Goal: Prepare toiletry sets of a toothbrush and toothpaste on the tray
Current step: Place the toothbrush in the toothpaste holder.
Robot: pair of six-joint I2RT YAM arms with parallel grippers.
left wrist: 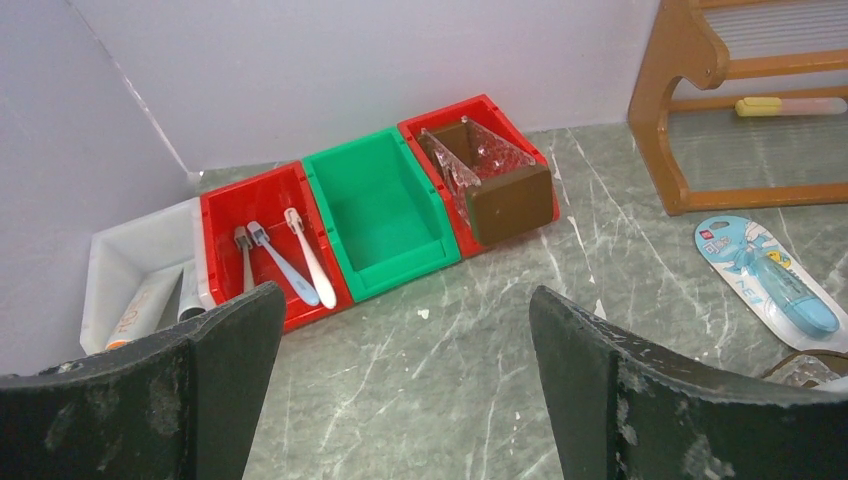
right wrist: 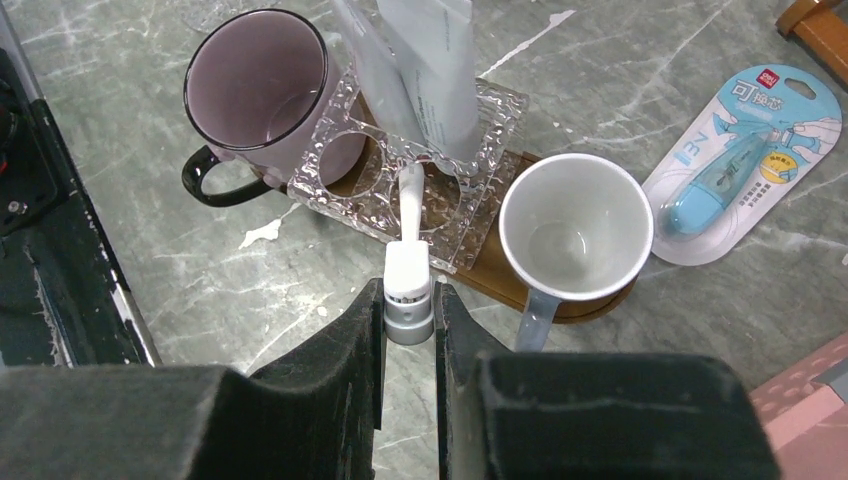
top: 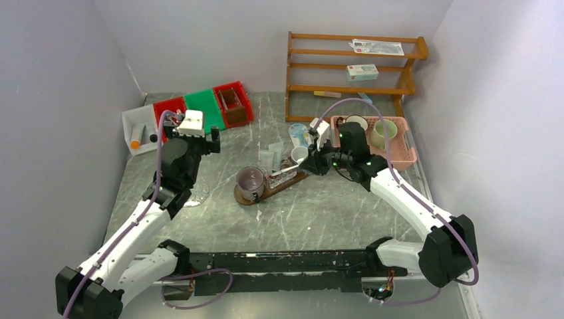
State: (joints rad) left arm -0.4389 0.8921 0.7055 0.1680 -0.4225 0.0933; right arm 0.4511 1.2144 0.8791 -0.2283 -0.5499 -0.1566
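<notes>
On the right wrist camera I see the right claw [right wrist: 409, 305] clamped on the thick grey-and-white butt of a slim white toothbrush [right wrist: 408, 268]. Both dark pads press its sides. The brush's thin far end reaches over the top of a clear, dimpled glass holder with round holes [right wrist: 352, 175]; I cannot tell whether the tip sits in a hole.

That holder lies on the flat dark brown wooden tray [right wrist: 497, 275], which sits near the middle of the grey marbled table [top: 319, 219]. Two pale white toothpaste tubes [right wrist: 440, 70] stand upright in the holder. A translucent purple mug with a dark handle [right wrist: 258, 95] stands at one end of the tray, touching the holder. A white cup [right wrist: 575, 225] stands at the other end, just beside the holder, and both look empty. A blue item in a blister pack [right wrist: 745, 160] lies flat on the table next to the cup.

The left claw [left wrist: 405, 310] hangs well apart from the tray with its fingers spread wide and nothing between them. It faces a row of bins: a white bin with tubes [left wrist: 130, 290], a red bin holding spare toothbrushes [left wrist: 265, 240], an empty green bin [left wrist: 385, 210] and a red bin with a brown box [left wrist: 480, 170].
</notes>
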